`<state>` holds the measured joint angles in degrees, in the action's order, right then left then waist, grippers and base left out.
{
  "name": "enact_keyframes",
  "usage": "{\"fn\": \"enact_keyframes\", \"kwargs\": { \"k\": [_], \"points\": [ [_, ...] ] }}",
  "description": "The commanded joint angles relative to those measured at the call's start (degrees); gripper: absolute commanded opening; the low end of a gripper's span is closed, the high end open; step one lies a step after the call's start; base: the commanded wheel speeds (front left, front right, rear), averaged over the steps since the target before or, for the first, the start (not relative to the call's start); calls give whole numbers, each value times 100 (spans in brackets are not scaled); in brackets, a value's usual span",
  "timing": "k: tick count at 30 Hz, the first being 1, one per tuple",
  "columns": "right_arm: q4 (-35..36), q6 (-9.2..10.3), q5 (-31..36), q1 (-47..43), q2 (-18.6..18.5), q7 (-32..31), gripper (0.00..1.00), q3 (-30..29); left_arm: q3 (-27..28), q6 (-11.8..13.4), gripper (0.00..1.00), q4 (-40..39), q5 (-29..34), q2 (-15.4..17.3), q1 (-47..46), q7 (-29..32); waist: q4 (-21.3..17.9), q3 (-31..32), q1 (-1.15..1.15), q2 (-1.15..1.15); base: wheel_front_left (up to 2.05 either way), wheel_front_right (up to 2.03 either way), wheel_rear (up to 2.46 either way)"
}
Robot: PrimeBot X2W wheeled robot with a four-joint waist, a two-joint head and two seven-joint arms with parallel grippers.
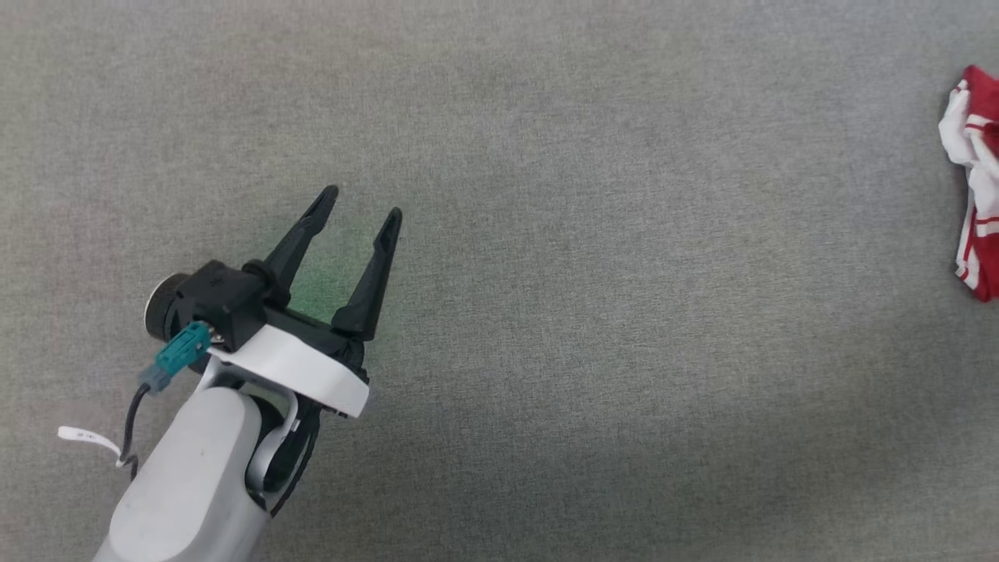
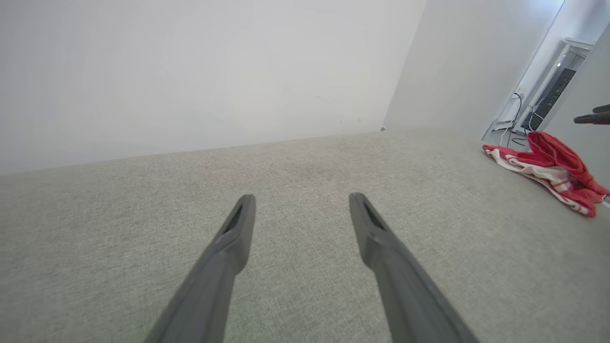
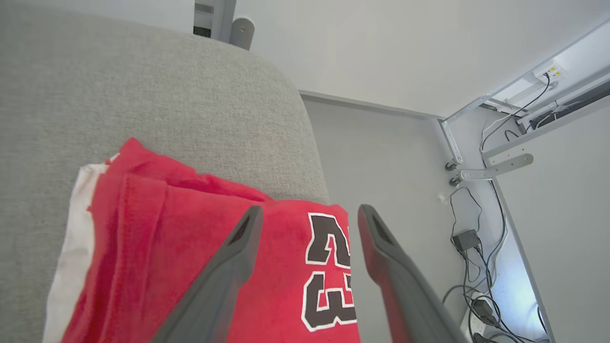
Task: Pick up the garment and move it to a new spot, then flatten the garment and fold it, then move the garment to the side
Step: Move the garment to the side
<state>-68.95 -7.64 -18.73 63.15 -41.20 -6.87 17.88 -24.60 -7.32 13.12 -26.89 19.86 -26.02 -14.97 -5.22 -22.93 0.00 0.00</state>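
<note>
Right wrist view: right hand (image 3: 310,209) spread over garment (image 3: 167,228), cables (image 3: 469,247) beyond; left hand (image 1: 364,201) spread too.

You have one garment (image 1: 979,195) lying on one grey cushioned surface (image 1: 593,257). You also have two grippers, the left gripper (image 1: 363,203) and the right gripper (image 3: 310,212), each with two dark fingers (image 1: 375,269), four in all.

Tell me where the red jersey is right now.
The garment lies bunched at the far right edge of the head view, by the rounded corner of the grey surface, beneath the open right gripper and well away from the left gripper.
</note>
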Motion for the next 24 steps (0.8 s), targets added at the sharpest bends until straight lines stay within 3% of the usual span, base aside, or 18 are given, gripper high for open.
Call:
{"fn": "enact_keyframes", "kwargs": {
  "k": [1, 11, 24],
  "points": [
    [58, 28, -65, 74, 74, 90, 100, 8, 51, -19, 100, -19, -9, -1, 116, -27, -21, 70, 0, 0, 0, 0, 0],
    [727, 28, -698, -403, 598, 628, 100, 205, 520, -19, 100, -110, 159, -103, 586, -28, 32, 573, 0, 0, 0, 0, 0],
    [2000, 27, -1547, -1761, 834, 1533, 100, 535, 1260, -19, 100, -125, 235, -255, 1353, -27, 333, 1452, 0, 0, 0, 0, 0]
  ]
}}
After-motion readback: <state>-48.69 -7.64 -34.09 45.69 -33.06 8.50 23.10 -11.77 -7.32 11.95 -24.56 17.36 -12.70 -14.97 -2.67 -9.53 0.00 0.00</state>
